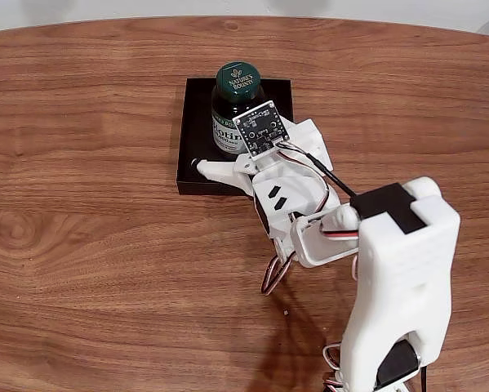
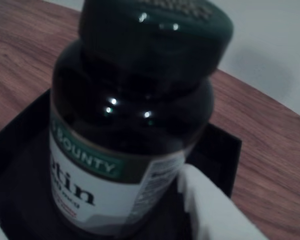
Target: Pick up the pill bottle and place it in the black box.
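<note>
The white plastic fingers (image 1: 228, 159) stand either side of the small dark amber pill bottle (image 1: 232, 114); one tip lies at centre-left of the fixed view, and they have let go of the bottle. The bottle stands upright inside the shallow matte black box (image 1: 281, 91), upper centre, so release looks done. Wood-grain worktop (image 1: 81, 204) surrounds the box.

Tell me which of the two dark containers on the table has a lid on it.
The pill bottle: it carries a dark green screw cap and a white label. The black box beneath it is a low, open tray with no lid.
</note>
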Robot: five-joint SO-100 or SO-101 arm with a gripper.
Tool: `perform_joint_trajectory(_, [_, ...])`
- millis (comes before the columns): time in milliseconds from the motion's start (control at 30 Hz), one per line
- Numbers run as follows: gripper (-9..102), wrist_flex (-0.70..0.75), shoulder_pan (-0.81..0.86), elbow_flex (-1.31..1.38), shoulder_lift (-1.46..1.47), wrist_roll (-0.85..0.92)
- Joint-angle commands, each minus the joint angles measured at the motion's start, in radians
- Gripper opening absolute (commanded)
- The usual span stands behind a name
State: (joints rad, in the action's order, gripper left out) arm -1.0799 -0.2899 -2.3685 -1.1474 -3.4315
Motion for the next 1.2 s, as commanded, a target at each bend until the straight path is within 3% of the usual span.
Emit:
perform_joint_trajectory(0, [50,0.009,0.011,-0.006,-0.083,-0.002])
perform_joint_trajectory(467, [50,0.038,0.052,-0.052,-0.183,0.006])
perform_joint_trajectory(1167, [49,0.149,0.092,-0.35,-0.652,0.023])
